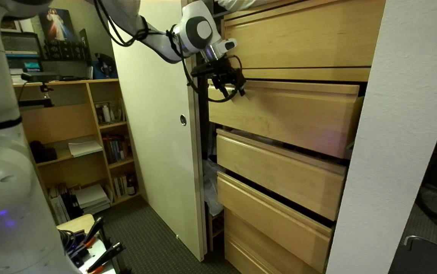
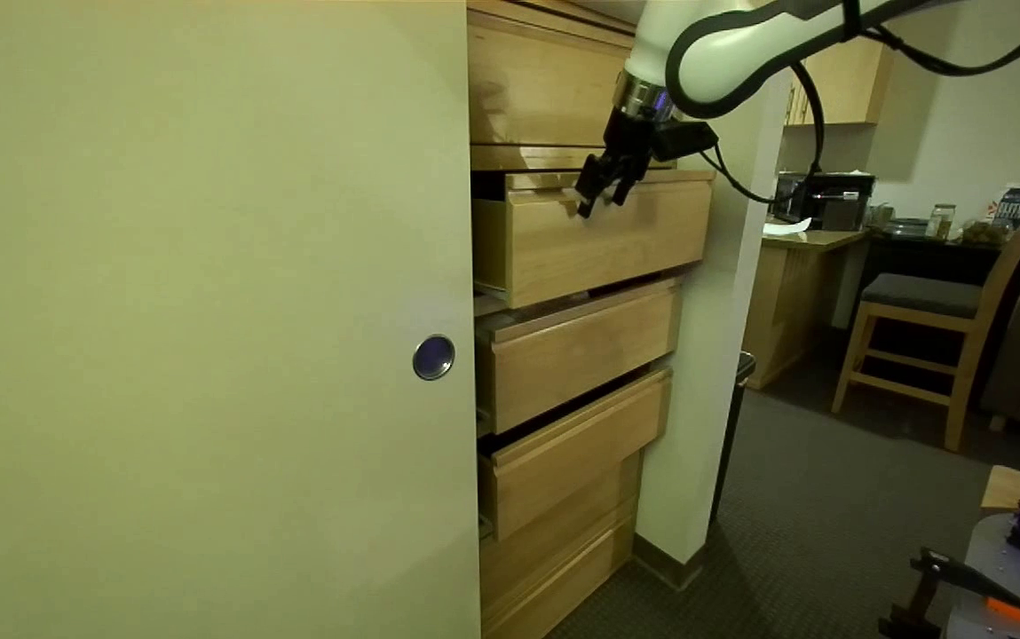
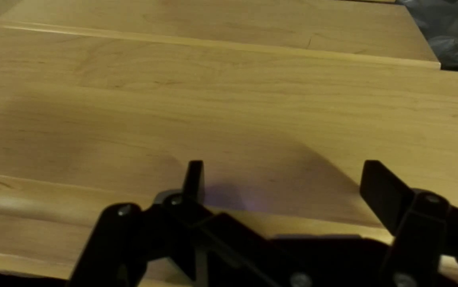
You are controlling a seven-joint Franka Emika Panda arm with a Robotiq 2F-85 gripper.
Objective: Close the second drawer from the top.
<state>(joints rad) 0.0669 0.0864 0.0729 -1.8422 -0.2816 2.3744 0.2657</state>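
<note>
The second drawer from the top (image 1: 290, 118) has a plain pale wood front and is pulled out from the dresser. In an exterior view its front (image 2: 612, 248) stands well forward of the cabinet and its wooden box side shows at one end. My gripper (image 1: 234, 93) is in front of the upper part of this drawer front, nearer the door-side end; it also shows in an exterior view (image 2: 602, 206). In the wrist view the two fingers (image 3: 284, 164) are wide apart with nothing between them, and the pale wood front (image 3: 229, 99) fills most of the picture. I cannot tell whether the fingertips touch it.
The top drawer (image 1: 302, 42) is shut, directly above. Two lower drawers (image 1: 279, 171) (image 1: 271, 217) are also partly out. A tall cream door panel (image 1: 153, 114) stands at one side of the dresser and a white wall end (image 1: 401, 114) at the other.
</note>
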